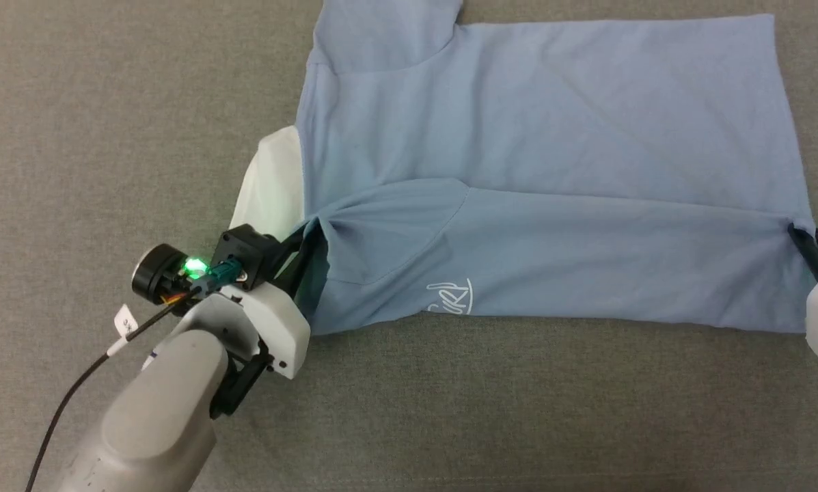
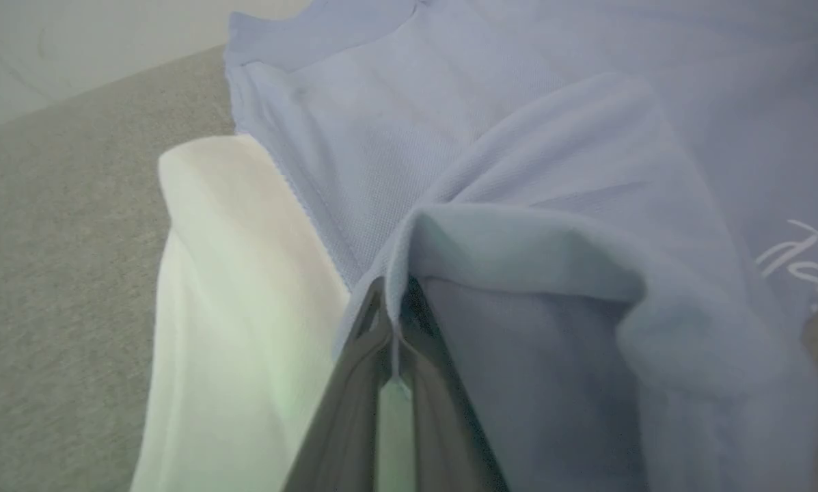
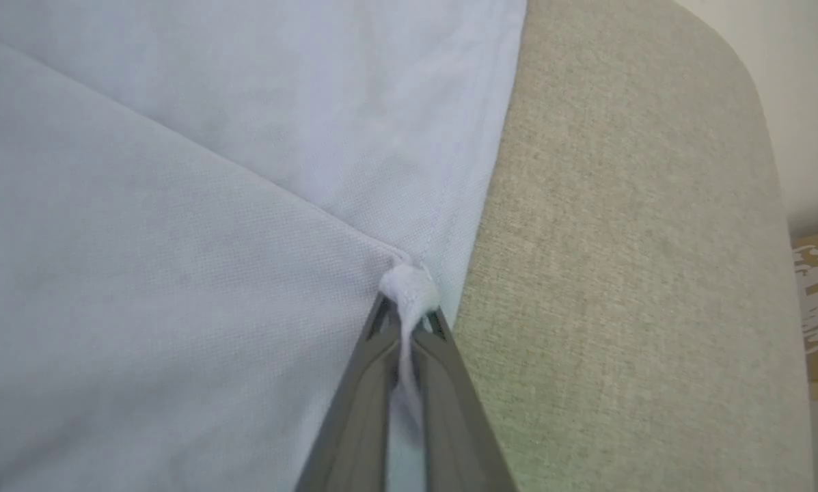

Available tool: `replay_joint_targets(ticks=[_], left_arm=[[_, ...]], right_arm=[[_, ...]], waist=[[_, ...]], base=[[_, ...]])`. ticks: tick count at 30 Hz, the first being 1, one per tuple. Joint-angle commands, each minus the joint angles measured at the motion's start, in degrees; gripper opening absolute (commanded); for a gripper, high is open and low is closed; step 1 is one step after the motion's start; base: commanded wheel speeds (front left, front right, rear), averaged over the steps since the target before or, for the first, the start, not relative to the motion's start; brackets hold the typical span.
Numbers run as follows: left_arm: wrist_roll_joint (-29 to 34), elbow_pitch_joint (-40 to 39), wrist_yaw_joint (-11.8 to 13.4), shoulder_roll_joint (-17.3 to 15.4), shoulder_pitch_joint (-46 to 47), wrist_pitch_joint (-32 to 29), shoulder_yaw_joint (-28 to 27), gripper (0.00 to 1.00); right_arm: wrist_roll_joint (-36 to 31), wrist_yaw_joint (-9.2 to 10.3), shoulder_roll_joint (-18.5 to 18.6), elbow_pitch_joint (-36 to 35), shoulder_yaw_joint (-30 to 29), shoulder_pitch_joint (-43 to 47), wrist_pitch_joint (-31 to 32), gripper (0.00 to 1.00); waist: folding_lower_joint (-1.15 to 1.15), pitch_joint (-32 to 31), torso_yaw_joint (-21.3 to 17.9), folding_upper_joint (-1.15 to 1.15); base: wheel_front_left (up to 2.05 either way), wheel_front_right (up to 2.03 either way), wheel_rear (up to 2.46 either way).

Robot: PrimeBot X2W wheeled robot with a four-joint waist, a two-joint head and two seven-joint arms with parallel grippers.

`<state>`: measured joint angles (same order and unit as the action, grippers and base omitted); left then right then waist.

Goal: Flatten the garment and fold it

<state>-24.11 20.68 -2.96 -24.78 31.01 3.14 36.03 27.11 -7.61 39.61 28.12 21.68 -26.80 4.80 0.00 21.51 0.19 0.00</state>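
Looking at the head view first: the garment [image 1: 552, 137] lies spread across the upper and middle of the frame on the grey padded surface [image 1: 108, 102]. Its near long edge is doubled over toward the middle, so the script mark [image 1: 450, 298] sits on that flap at lower centre. The left gripper [image 1: 306, 242] is at the flap's left end, right beside the white panel [image 1: 272, 184]. The right gripper [image 1: 801, 239] is at the flap's other end, at the far right edge of the frame.

Left wrist view: jaws pinched together on a blue fold, white panel at left.

Right wrist view: jaws clamped on a bunched hem corner near the surface's edge.

My guess is it's partway through the first lengthwise fold. Next it probably needs to lay both ends down evenly, then let go without dragging the cloth.
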Motion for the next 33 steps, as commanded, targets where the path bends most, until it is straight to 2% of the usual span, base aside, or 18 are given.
replay_joint_targets(ticks=[1, 7, 9, 16, 22, 24, 28, 33], left_arm=[[-0.1, 1.6, 0.3, 0.6, 0.6, 1.1, -0.1, 1.0], [-2.1, 6.0, 2.5, 2.6, -1.4, 4.6, -1.8, 1.0], [-2.9, 6.4, 4.6, 3.1, -2.9, 5.9, -3.0, 1.0], [-7.9, 1.5, 12.2, 5.5, -12.6, 8.7, -8.2, 1.0], [-9.7, -7.3, 15.3, 5.8, -18.6, 6.4, -8.3, 1.0], [-9.9, -10.1, 15.5, 5.5, -20.1, 4.1, -7.3, 1.0], [-10.2, -15.0, 16.0, 4.8, -21.9, -1.2, -4.9, 1.0], [-8.7, -15.6, 19.1, 4.0, -21.6, -4.6, -4.4, 1.0]], right_arm=[[0.0, 0.12, -0.7, 1.4, 0.2, -1.1, -1.0, 1.0], [-0.1, 0.12, -2.2, 5.8, 0.8, -1.4, -5.0, 1.0], [-3.2, 0.12, -2.1, 6.4, 1.2, -0.9, -6.9, 1.0], [-6.2, 0.12, -8.8, 5.1, -7.0, 4.7, -10.6, 1.0], [-8.5, 0.12, -15.4, -1.7, -16.4, 12.1, -8.3, 1.0], [-9.7, 0.12, -17.8, -4.7, -19.1, 14.6, -6.5, 1.0], [-10.8, 0.12, -21.7, -11.9, -22.0, 19.3, -2.3, 1.0], [-12.0, 0.12, -24.6, -19.6, -24.4, 22.7, 1.3, 1.0]], waist=[[0.0, -1.4, -0.1, 0.0], [0.0, -6.6, -0.3, 0.0], [0.0, -9.0, -0.5, 0.0], [0.0, -15.4, -1.1, 0.0], [0.0, -16.6, -1.8, 0.0], [0.0, -16.5, -2.3, 0.0], [0.0, -15.2, -3.4, 0.0], [0.0, -12.6, -5.4, 0.0]], base=[[0.0, 0.0, 0.0], [0.0, 0.0, 0.0], [0.0, 0.0, 0.0], [0.0, 0.0, 0.0], [0.0, 0.0, 0.0], [0.0, 0.0, 0.0], [0.0, 0.0, 0.0], [0.0, 0.0, 0.0]])
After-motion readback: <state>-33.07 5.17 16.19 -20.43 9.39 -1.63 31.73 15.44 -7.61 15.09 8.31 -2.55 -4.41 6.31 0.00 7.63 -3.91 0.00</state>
